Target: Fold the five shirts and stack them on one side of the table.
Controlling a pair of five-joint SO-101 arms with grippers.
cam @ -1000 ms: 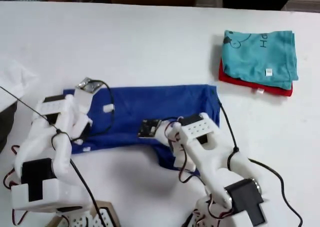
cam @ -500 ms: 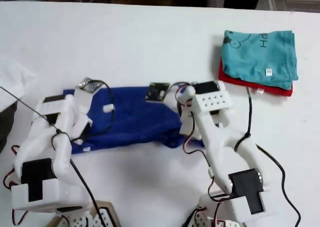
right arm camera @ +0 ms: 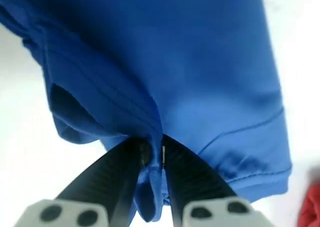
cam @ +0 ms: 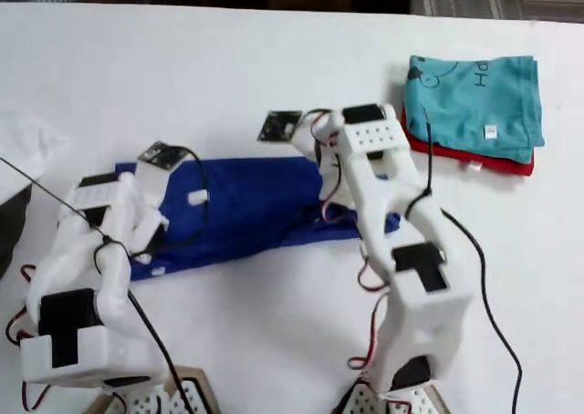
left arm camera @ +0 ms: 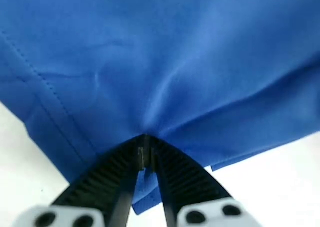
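Roughly mid-task. Two shirts are done: the teal shirt (cam: 474, 104) sits folded on top of the red shirt (cam: 474, 164), stacked near the right edge of the table (cam: 228, 67), toward the far side. The stack looks tidy, with a strip of red peeking out along its near side.

Third one is in work. The blue shirt (cam: 246, 209) lies as a long band across the middle of the table, nearer the near edge than the far one, its right end close to the stack. Judging by shape it's not a finished fold: too long, and the right end is bunched and lifted.

The left claw (left arm camera: 145, 152) is clamped narrow on a pinch of blue fabric at the band's left end, close to a hem. The cloth puckers out from the tips.

The right claw (right arm camera: 152, 154) is likewise clamped tight on a gathered edge of the blue shirt at its right end, with folds hanging off the tips. A bit of red shows at the side of that wrist view, so this claw is near the stack.

Remaining, as a judgement: bring the blue shirt down to a packet matching the stack's footprint and place it on the teal shirt. By the task count, two more shirts follow after that. The white cloth (cam: 23, 150) at the left edge may be one of them; cannot tell.
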